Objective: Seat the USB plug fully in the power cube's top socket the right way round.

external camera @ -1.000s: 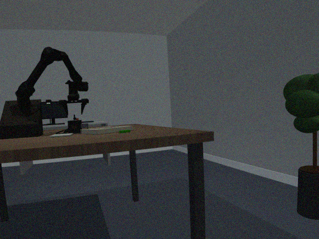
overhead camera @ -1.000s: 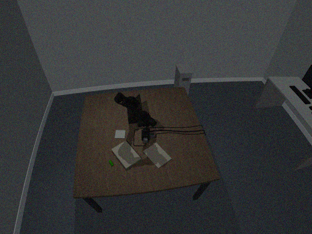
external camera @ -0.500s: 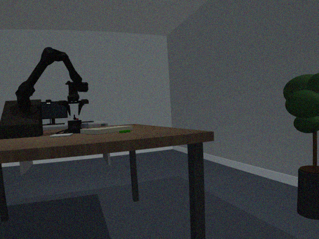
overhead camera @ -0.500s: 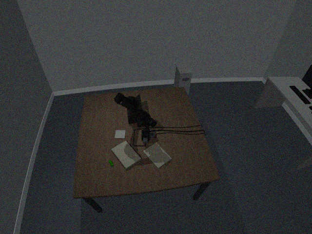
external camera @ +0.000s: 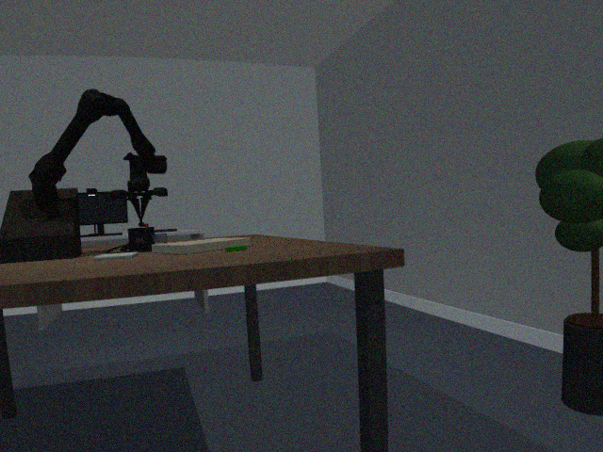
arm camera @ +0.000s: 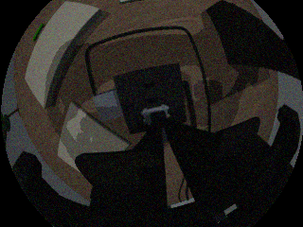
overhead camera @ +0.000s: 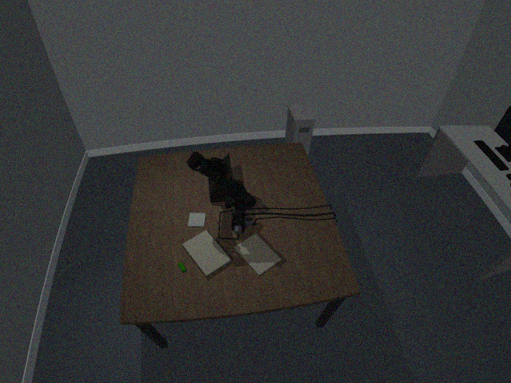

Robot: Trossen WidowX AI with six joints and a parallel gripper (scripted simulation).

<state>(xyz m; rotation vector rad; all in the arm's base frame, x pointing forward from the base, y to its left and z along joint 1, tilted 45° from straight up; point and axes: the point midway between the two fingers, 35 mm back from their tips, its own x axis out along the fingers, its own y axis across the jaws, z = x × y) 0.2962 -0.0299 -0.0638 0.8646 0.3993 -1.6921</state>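
The power cube (external camera: 140,239) (arm camera: 147,90) is a dark block standing on the table (overhead camera: 164,297). The USB plug (arm camera: 156,116) (external camera: 145,225) is a small piece at the cube's top, with a pale bracket-shaped outline around it in the wrist view. My gripper (external camera: 141,223) (arm camera: 161,123) points straight down, with its fingertips together right at the cube's top. It is shut on the USB plug. The fingers hide most of the plug, so its depth and which way round it sits cannot be told.
Two pale flat blocks (overhead camera: 206,252) (overhead camera: 259,254) lie just in front of the cube. A white square (overhead camera: 196,219) and a green block (overhead camera: 182,266) lie to the left. Black cables (overhead camera: 293,214) run right to the table edge, and one loops around the cube.
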